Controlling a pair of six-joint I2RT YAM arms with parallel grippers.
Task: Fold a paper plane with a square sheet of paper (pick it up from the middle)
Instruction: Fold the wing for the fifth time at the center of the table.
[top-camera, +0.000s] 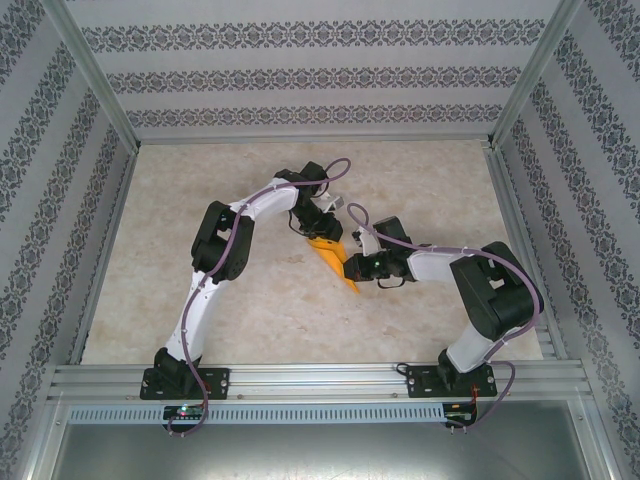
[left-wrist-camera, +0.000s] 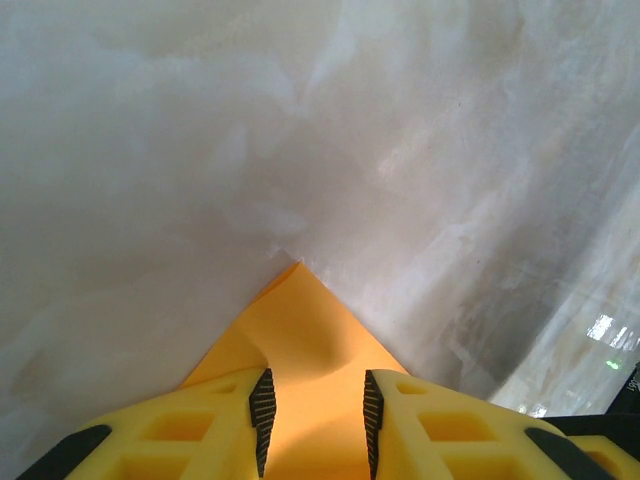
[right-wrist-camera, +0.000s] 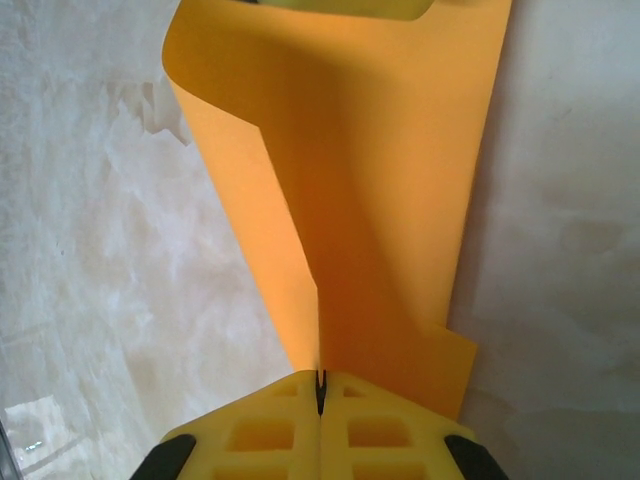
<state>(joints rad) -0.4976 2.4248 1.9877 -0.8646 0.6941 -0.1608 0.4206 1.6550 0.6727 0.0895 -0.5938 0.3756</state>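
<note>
My left arm reaches in from the left side of the marbled table (top-camera: 250, 320), and my left gripper (top-camera: 318, 228) sits at the far upper end of the orange sheet of paper (top-camera: 333, 256) near the middle of the tabletop. In my left wrist view, my left gripper (left-wrist-camera: 317, 375) has its jaws parted. The black pads (left-wrist-camera: 262, 415) stand on either side of a gap, and the sheet (left-wrist-camera: 300, 320) runs through that gap, ending in a pointed corner out over the pale table (left-wrist-camera: 200, 150). The paper bulges a little just ahead of the pads. I cannot tell whether those pads are pinching it or only bracketing it.

The sheet itself looks like a narrow slanted strip from above, stretched between my two grippers.

On the right, my right gripper (top-camera: 352, 268) meets the strip's near lower end. In my right wrist view, the right gripper (right-wrist-camera: 320, 378) is clenched tight, its yellow fingers pressed together on a raised fold of the sheet (right-wrist-camera: 380, 200). From there the paper rises away in a loose curl, one edge rolling over to the left above the table (right-wrist-camera: 80, 250).
</note>
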